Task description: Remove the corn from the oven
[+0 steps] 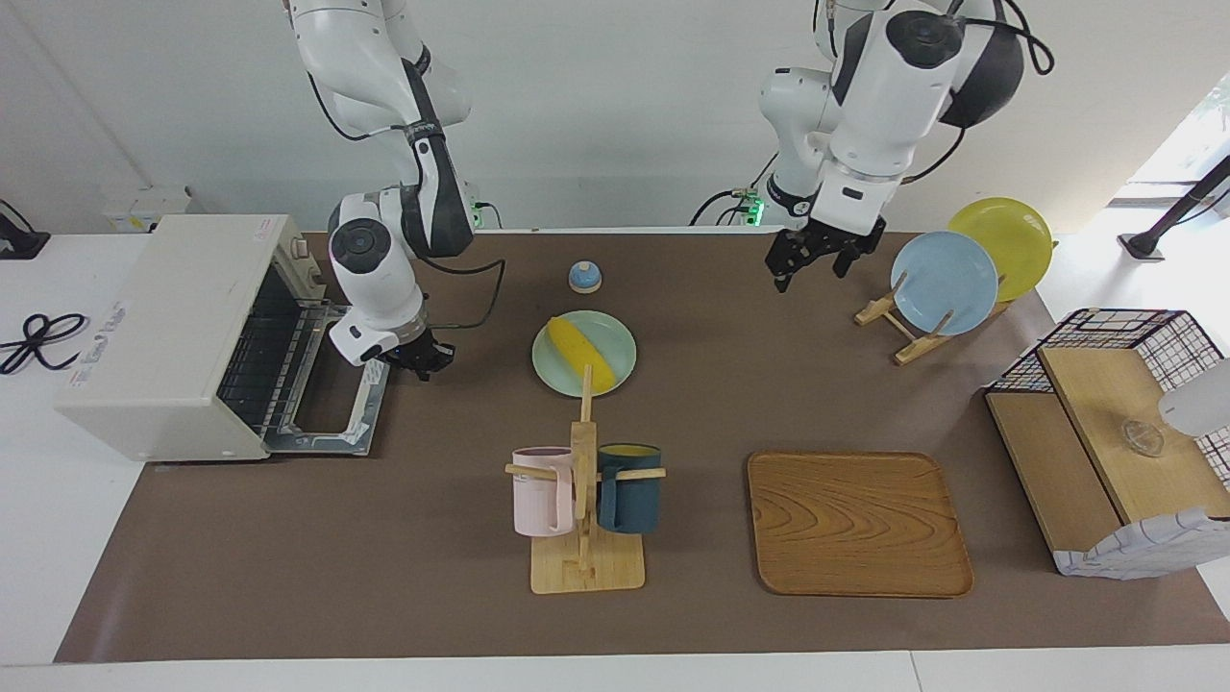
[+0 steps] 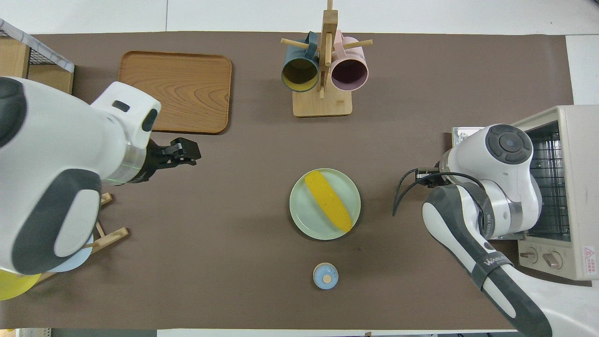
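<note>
The corn [image 1: 580, 354] is lying on a pale green plate [image 1: 615, 338] mid-table, just nearer the robots than a mug rack [image 1: 584, 519]. The right gripper [image 1: 423, 358], fingers closed and empty, is hovering beside the oven's [image 1: 163, 332] open door [image 1: 332, 413]. The left gripper [image 1: 817, 259], fingers spread, is moving fast near a plate stand [image 1: 908, 332].

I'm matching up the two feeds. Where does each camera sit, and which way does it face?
Facing view: high across the table, looking at the robots; both arms show, the right gripper by the open oven.
Overhead view: above the robots' end, looking steeply down; the left arm enters from the left, the right arm from the lower right.
Shared: the corn on the green plate, the mug rack.
</note>
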`<state>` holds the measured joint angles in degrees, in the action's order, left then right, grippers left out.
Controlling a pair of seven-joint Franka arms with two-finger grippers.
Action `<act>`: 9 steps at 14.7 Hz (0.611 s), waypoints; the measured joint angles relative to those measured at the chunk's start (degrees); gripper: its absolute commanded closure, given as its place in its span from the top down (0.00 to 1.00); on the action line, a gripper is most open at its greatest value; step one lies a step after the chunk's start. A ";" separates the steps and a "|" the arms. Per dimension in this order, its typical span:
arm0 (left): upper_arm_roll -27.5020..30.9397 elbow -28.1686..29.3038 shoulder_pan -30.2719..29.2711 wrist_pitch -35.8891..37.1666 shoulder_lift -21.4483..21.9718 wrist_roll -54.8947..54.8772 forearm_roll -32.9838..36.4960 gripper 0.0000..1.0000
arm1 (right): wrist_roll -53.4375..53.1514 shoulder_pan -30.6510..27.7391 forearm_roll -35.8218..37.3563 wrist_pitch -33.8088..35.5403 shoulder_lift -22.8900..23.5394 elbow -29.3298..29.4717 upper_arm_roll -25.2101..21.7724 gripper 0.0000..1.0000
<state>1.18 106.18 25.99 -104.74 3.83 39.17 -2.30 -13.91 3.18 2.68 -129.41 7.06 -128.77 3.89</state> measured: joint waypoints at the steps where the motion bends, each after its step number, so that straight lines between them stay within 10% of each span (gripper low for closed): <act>1: -0.03 1.01 2.05 -2.74 -0.91 3.86 -0.68 1.00 | -0.03 -0.67 0.06 -0.24 0.04 -0.71 0.02 0.00; 9: -0.05 2.17 15.34 -25.51 -16.80 25.91 -3.64 1.00 | -0.41 -3.26 9.60 -0.24 0.27 -0.96 0.47 0.00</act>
<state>1.13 108.35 41.33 -130.26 -12.97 65.08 -5.94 -14.32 -0.08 12.28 -129.65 7.33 -129.73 4.37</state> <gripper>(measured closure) 0.000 0.991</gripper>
